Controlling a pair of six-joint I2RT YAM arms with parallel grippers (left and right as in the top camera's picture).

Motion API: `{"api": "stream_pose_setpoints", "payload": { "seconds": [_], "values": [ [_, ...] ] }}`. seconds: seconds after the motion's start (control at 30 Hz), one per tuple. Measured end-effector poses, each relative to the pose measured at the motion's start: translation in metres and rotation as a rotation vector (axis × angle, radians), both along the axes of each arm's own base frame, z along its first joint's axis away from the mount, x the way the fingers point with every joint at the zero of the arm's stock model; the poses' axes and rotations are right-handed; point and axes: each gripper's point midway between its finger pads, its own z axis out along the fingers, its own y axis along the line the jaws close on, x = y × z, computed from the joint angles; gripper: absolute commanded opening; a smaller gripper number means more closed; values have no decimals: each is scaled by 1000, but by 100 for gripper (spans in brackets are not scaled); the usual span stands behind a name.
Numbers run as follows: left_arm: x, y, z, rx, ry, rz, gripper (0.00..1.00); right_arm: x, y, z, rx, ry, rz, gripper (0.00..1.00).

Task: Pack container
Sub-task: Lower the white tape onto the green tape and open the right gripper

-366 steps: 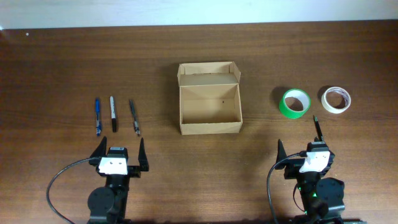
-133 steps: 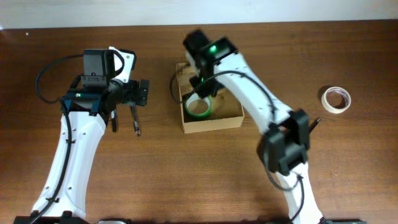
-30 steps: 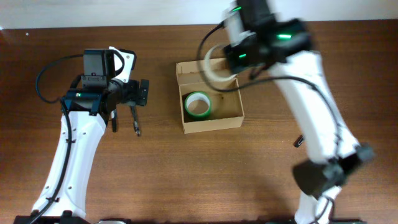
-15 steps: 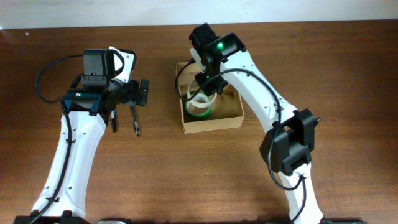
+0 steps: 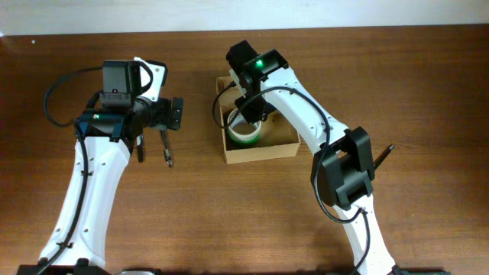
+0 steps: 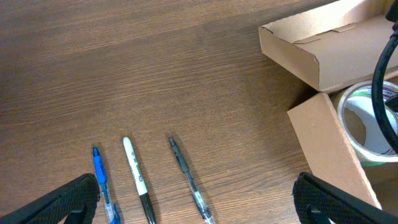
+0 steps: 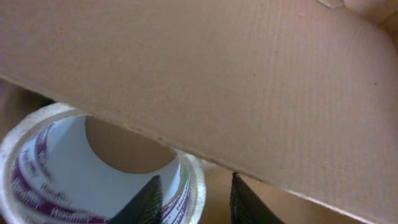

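Observation:
The container (image 5: pixel 261 153) is an open tan cardboard box at the table's middle, its flap lid (image 6: pixel 298 50) folded back. A green tape roll (image 5: pixel 244 137) lies in its left half. A white tape roll (image 5: pixel 237 121) with purple print rests on top of it. My right gripper (image 5: pixel 246 114) reaches down into the box. In the right wrist view its fingers straddle the white roll's wall (image 7: pixel 37 162), and the right gripper (image 7: pixel 196 193) is open, with a gap beside the outer finger. My left gripper (image 5: pixel 174 113) hovers wide open left of the box, holding nothing.
Three pens lie left of the box under my left gripper (image 6: pixel 199 198): a blue pen (image 6: pixel 99 180), a black-and-white marker (image 6: pixel 135 177) and a clear pen (image 6: pixel 186 177). Another dark pen (image 5: pixel 382 156) lies right of the box near the right arm.
The right gripper carried the white roll down into the box onto the green roll, then its jaws parted. The left arm has moved over the pens.

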Motion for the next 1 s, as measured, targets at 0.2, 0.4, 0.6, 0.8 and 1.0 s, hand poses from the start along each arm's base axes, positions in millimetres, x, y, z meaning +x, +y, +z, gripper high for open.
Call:
{"api": "stream_pose_setpoints", "payload": {
  "seconds": [0.2,0.4,0.6,0.8,1.0],
  "values": [
    [0,0,0,0,0,0,100,-12,-7,1,-30,46,-3,38],
    [0,0,0,0,0,0,100,-7,-18,51,-16,-48,-23,39],
    [0,0,0,0,0,0,100,-14,-103,234,137,-423,-218,40],
    [0,0,0,0,0,0,100,-97,-279,346,154,-758,-698,64],
    [0,0,0,0,0,0,100,-142,-338,268,105,-567,-1013,67]
  ]
}}
